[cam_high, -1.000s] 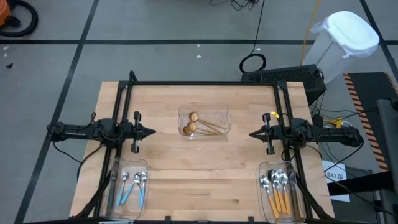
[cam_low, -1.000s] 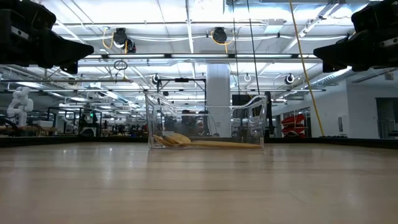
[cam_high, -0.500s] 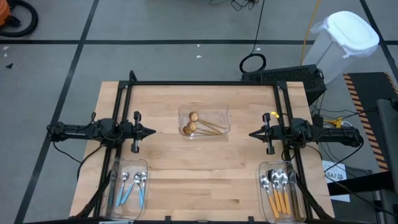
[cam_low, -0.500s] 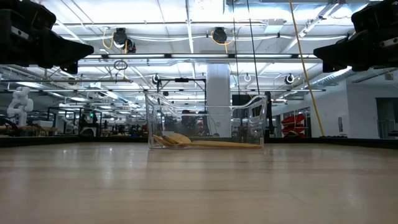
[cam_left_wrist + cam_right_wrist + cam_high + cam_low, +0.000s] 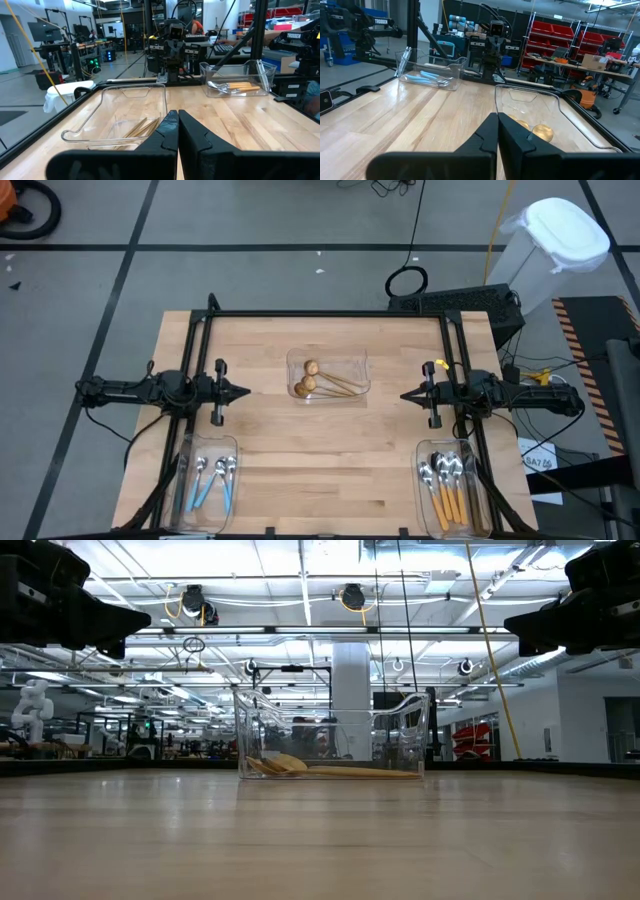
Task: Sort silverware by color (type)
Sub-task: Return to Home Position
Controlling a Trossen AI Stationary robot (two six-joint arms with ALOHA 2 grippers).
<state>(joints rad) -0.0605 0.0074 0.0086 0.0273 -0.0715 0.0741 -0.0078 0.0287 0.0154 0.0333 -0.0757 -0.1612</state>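
Note:
The silverware lies in three clear trays. Gold spoons (image 5: pixel 318 381) rest in the tray (image 5: pixel 328 376) at the table's far middle. Blue-handled spoons (image 5: pixel 210 480) lie in the near-left tray (image 5: pixel 207 482). Orange-handled spoons (image 5: pixel 447 485) lie in the near-right tray (image 5: pixel 450 485). My left gripper (image 5: pixel 246 392) hovers shut at the table's left, pointing level toward the middle. My right gripper (image 5: pixel 404 396) hovers shut at the right, pointing toward the left one. Neither touches anything.
A black frame (image 5: pixel 330 314) runs along the table's far edge and down both sides. Bare wood (image 5: pixel 325 450) lies between the two near trays. A white bin (image 5: pixel 560 240) stands off the table at the far right.

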